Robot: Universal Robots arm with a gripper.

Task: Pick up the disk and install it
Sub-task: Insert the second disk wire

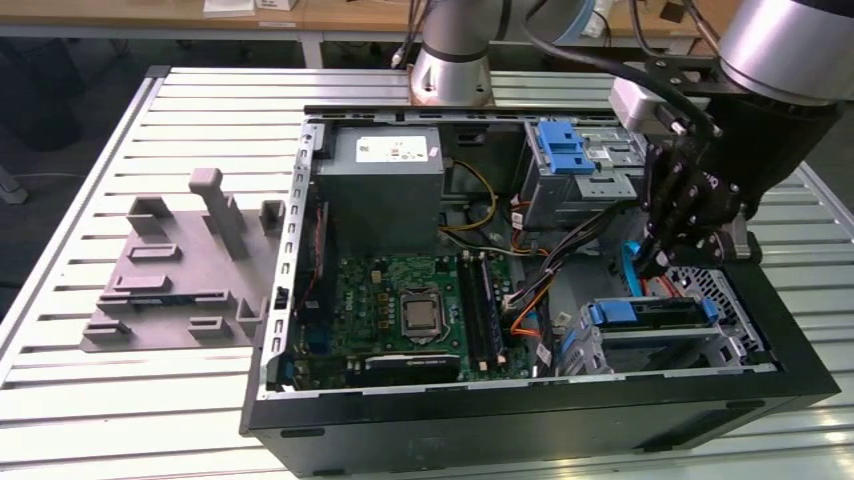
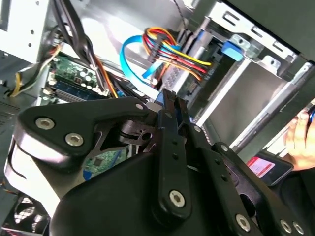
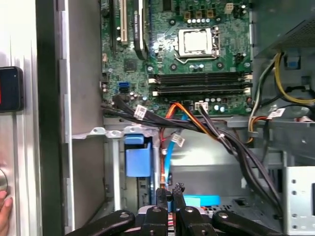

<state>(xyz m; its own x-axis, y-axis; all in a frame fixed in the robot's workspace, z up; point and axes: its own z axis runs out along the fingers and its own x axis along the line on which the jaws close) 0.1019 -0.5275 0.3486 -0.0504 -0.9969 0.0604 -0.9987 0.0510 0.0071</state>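
Blue plastic shows between the fingers (image 3: 169, 192) in the first wrist view, but they are closed with nothing held; the disk (image 3: 202, 200) sits in the drive cage inside the open computer case (image 1: 534, 425) on the table (image 1: 200, 390). Pickup looks done; the disk has been let go.

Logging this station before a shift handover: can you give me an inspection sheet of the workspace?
Surface: slatted metal table.
Job's things: disk, in its blue-tabbed caddy, in the drive cage in the open computer case.
Clutter: grey fixture block on the table.
Grippers: gripper lowered into the case, fingers close together.
Cables: bundled wires cross the motherboard.
Surroundings: a hand near the case.
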